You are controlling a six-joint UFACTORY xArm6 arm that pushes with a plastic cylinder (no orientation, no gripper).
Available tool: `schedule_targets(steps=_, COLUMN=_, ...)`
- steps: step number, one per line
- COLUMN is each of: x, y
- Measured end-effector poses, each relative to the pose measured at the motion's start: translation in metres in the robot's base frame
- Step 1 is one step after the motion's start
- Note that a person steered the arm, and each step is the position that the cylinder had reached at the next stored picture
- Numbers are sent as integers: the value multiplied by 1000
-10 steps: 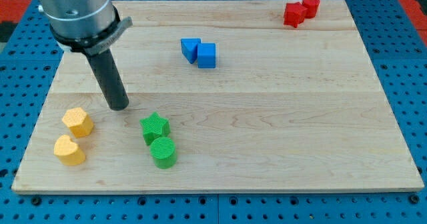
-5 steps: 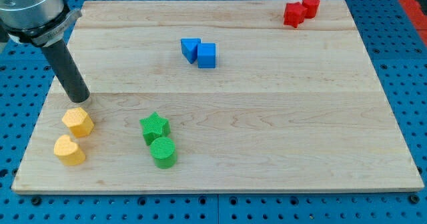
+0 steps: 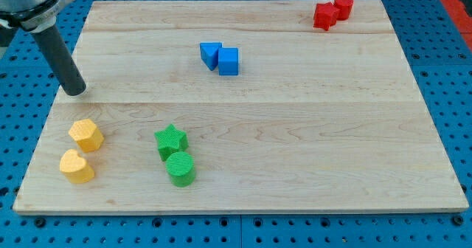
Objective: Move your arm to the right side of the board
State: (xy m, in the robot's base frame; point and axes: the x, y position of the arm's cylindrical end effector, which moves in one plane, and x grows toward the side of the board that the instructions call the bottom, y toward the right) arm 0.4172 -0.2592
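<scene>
board (image 3: 295, 130) is the big wooden thing all the blocks sit on, and my tip (image 3: 74, 91) rests near its left edge, far from the right side where it has to go. there is no pincer here, only a rod. just below my tip, not touching, are the yellow hexagon block (image 3: 86, 134) and the yellow heart block (image 3: 76, 167). the way across the board's middle looks open, i think.

My arm comes in from the view's top left corner, the dark rod (image 3: 60, 60) slanting down toward the view's right. My tip (image 3: 74, 91) sits low at the view's far left, touching nothing.
</scene>
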Motion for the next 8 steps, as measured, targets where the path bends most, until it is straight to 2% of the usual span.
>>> schedule_targets(steps=7, x=-2, y=-8)
schedule_targets(steps=8, x=15, y=-11)
